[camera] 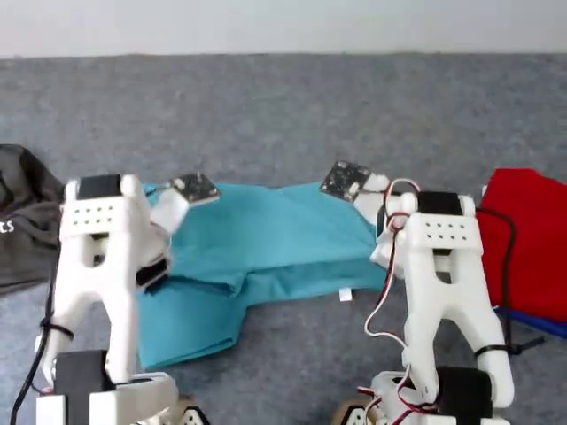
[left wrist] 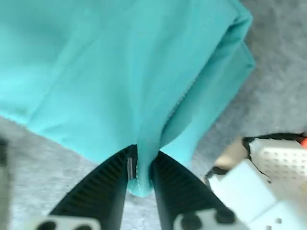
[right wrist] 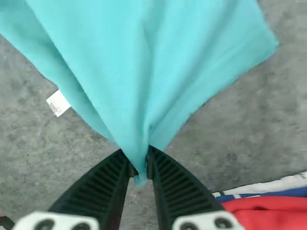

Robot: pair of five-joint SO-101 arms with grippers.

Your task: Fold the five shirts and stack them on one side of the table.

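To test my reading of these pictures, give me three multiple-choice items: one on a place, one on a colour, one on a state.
1. The red shirt lies: A. at the table's right side; B. at its middle; C. at its left side.
2. The shirt held by the left hand and the right hand is: A. red; B. teal; C. dark grey.
3. The right hand is: A. open; B. shut on the teal shirt; C. shut on nothing.
Key: 1 A, it lies beside the right arm; 2 B, both wrist views show teal cloth; 3 B, it pinches a teal fold.
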